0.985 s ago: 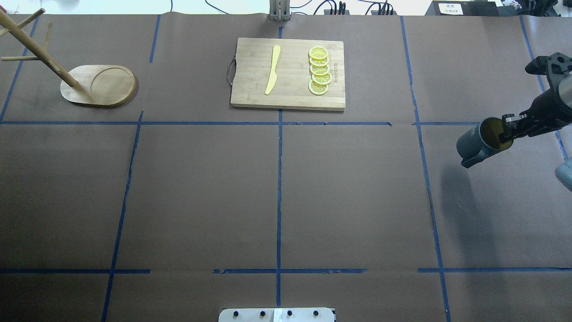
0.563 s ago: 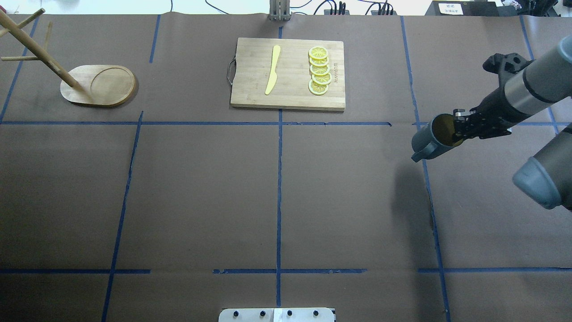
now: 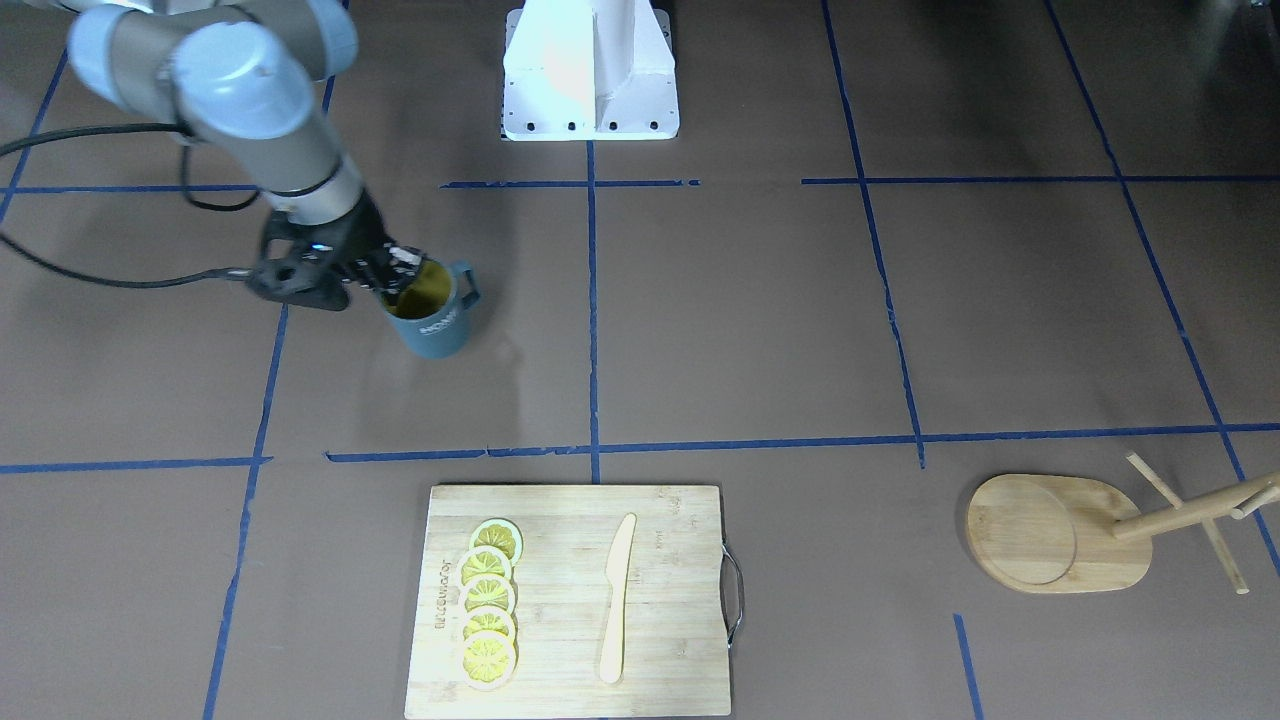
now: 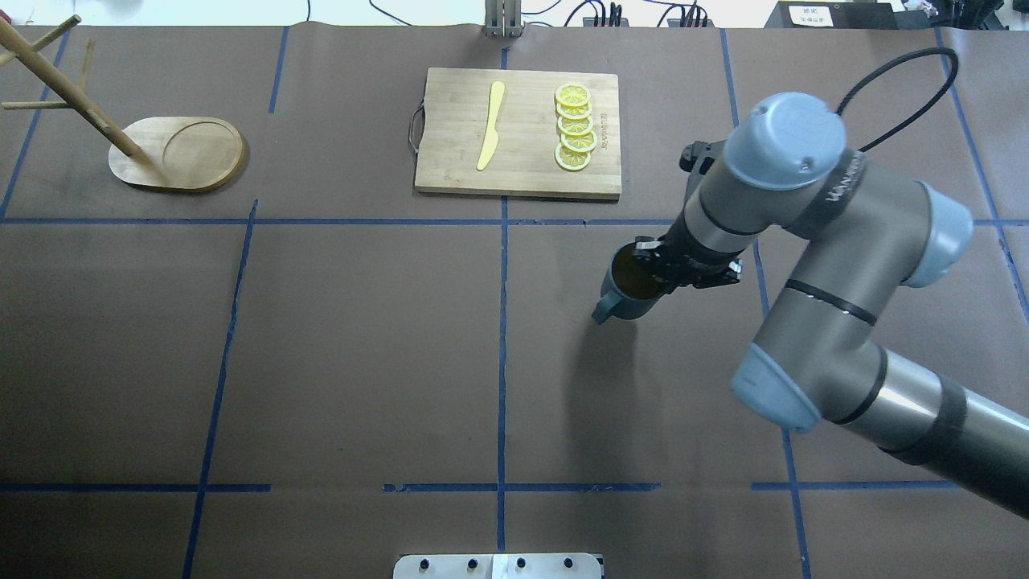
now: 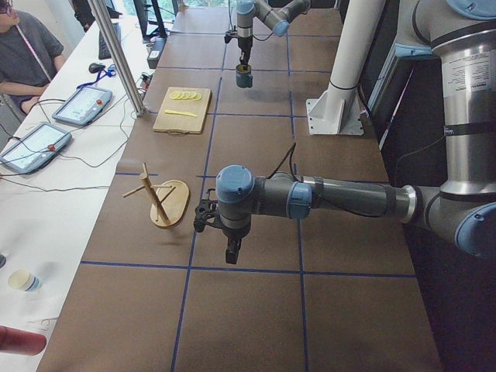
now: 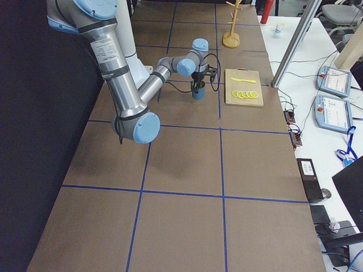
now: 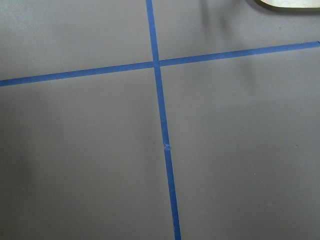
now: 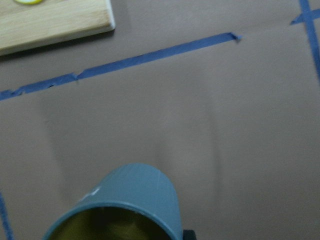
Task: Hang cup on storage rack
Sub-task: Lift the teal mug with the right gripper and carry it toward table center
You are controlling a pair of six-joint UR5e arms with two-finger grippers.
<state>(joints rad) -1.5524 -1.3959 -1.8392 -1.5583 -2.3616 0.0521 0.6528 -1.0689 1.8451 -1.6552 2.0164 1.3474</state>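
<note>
The dark teal cup [image 4: 619,296] with a yellow inside hangs tilted above the table, right of centre, handle toward the near left. My right gripper [image 4: 655,269] is shut on its rim; this also shows in the front view [image 3: 395,275], with the cup [image 3: 432,318] below it. The right wrist view shows the cup's smooth side [image 8: 135,195]. The wooden storage rack [image 4: 177,153] stands at the far left, empty. My left gripper [image 5: 231,254] shows only in the left side view, near the rack [image 5: 167,203], and I cannot tell its state.
A bamboo cutting board [image 4: 450,137] with a yellow knife [image 4: 490,125] and lemon slices [image 4: 575,129] lies at the far centre. The robot's base plate [image 4: 498,567] is at the near edge. The rack's base edge [image 7: 290,4] shows in the left wrist view.
My right arm has swung left from the table's right edge toward the middle, carrying the cup with it. The rack and the board have not moved.
</note>
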